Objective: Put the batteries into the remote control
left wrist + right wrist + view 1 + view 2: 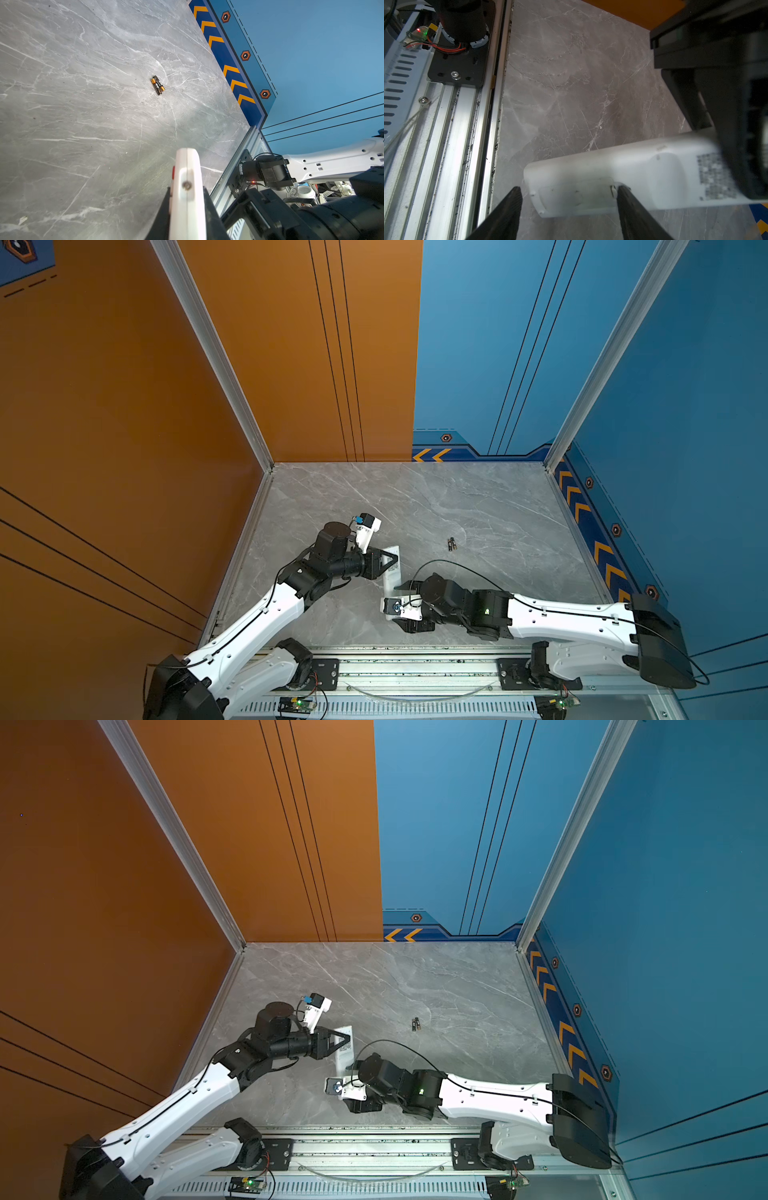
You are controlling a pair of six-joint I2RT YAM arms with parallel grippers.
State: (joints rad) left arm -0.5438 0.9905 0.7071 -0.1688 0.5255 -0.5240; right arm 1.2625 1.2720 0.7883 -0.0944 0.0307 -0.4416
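1. Remote point(390, 578) is held over the table's near middle, back up, with the left gripper point(394, 559) clamped across it.
2. Right gripper point(569, 190) has its jaws apart at the remote's end, and one finger point(633, 207) touches its back.
3. Batteries point(451, 544) lie side by side, touching, on the table, apart from the remote.
4. Table point(478, 497) is grey marble. Orange wall point(124, 406) on the left, blue wall point(665, 406) with orange chevrons point(602, 551) on the right.
5. Label point(714, 176) is a pixel code, blurred and unreadable.
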